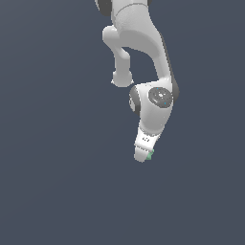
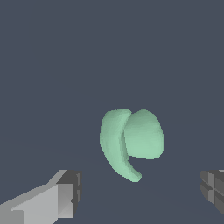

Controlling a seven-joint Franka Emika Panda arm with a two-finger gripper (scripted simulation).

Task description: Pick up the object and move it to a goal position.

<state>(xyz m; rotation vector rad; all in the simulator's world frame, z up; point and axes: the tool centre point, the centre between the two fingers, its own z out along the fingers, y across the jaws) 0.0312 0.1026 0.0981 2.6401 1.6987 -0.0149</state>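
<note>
The object (image 2: pixel 131 142) is a small mint-green lobed piece lying on the dark grey floor. In the wrist view it shows whole, ahead of the gap between my two fingers, with one finger (image 2: pixel 61 197) and the other finger (image 2: pixel 214 188) set wide apart and touching nothing. My gripper (image 2: pixel 140 192) is open and holds nothing. In the exterior view the white arm reaches down and my gripper (image 1: pixel 142 155) hangs low over the floor; only a green sliver of the object (image 1: pixel 150 155) peeks out beside it, the rest hidden behind the hand.
A uniform dark grey floor (image 1: pixel 57 182) fills both views. No goal marker or other object shows.
</note>
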